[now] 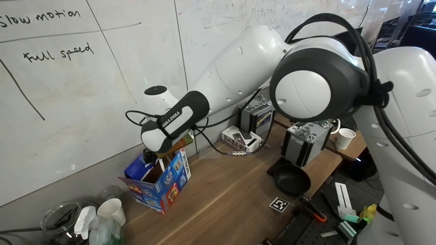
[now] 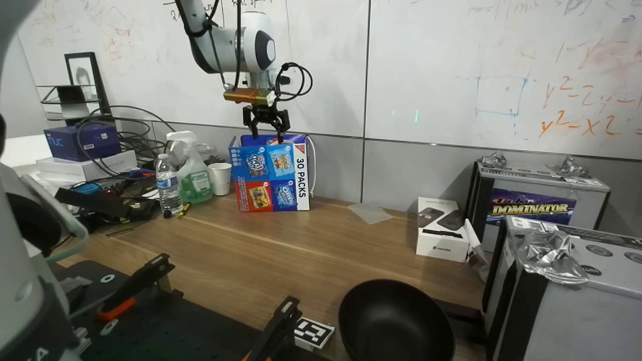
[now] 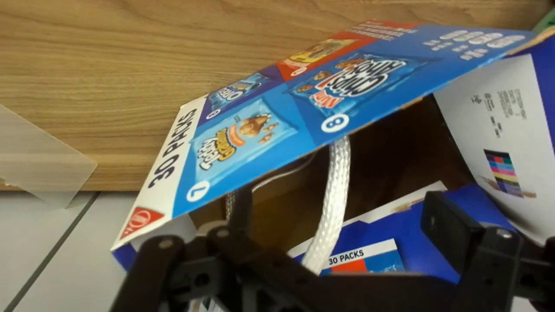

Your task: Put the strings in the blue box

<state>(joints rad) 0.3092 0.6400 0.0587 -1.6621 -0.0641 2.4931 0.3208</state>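
The blue box (image 1: pixel 173 182) stands open on the table by the wall, with its flaps up; it also shows in an exterior view (image 2: pixel 271 175) and the wrist view (image 3: pixel 260 134). The white strings (image 3: pixel 336 190) run down into the box in the wrist view, passing behind the dark gripper body. A length of string (image 2: pixel 313 168) hangs outside the box's side, beside the "30 PACKS" edge. My gripper (image 2: pixel 268 134) is right above the box opening, fingertips at about rim height. In the wrist view its fingers (image 3: pixel 347 225) are wide apart, with the cord between them, not pinched.
A paper cup (image 2: pixel 220 178), a spray bottle (image 2: pixel 194 173) and a water bottle (image 2: pixel 168 185) stand beside the box. A white phone carton (image 2: pixel 441 230), grey metal devices (image 1: pixel 305 139) and a black pan (image 1: pixel 292 178) are farther along the table. The whiteboard wall (image 2: pixel 331 100) is close behind the box.
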